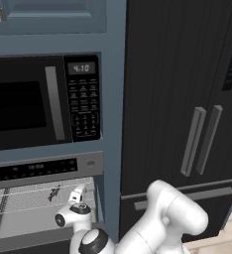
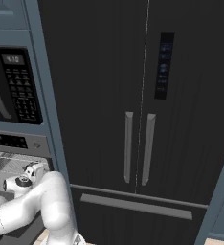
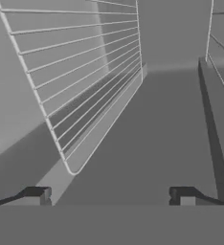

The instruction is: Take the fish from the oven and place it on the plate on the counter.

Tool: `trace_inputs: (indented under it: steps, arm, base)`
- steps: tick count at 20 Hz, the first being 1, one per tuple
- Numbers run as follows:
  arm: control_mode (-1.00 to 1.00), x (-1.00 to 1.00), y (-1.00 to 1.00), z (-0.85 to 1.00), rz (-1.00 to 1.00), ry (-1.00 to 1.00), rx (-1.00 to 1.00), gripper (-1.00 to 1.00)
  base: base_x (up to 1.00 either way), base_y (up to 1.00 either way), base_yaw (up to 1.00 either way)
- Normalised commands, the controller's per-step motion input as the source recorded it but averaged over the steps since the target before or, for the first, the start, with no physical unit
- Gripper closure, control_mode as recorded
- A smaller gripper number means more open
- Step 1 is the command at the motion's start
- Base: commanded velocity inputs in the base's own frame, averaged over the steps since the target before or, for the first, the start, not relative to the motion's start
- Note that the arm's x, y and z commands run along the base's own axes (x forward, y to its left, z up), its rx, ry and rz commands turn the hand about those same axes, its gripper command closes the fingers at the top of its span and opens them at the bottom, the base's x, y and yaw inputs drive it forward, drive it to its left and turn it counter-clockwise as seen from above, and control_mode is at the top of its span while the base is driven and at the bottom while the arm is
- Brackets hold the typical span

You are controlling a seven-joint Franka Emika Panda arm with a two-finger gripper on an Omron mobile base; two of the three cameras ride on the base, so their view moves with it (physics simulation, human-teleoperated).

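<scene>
Inside the oven, wide-open pincer beside wire rack (microwave above); fish apart.

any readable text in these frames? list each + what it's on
"4:10": clock display at the top of the microwave keypad panel.
Microwave keypad: rows of button labels, too small to read.
Oven control strip: pale markings, blurred, unreadable.
Fridge door panel: bluish icons or text, too small to read.
Nothing else carries lettering.
</scene>
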Motion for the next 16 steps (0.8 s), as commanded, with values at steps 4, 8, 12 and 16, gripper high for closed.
trace_inputs:
  steps: [4,8,12,16]
  arm:
    - [-1.0,0.13,0.36,-0.71,0.1,0.0,0.0,-1.0]
    - [-1.0,0.07,0.47,-0.66,0.1,0.0,0.0,-1.0]
    - [-1.0,0.0,0.58,-0.75,0.07,0.0,0.0,-1.0]
    - [-1.0,-0.06,0.58,-0.94,0.0,0.0,-0.07,-1.0]
  base:
    - [0.0,0.0,0.0]
    - [0.0,0.0,0.0]
    - [0.0,0.0,0.0]
    - [0.0,0.0,0.0]
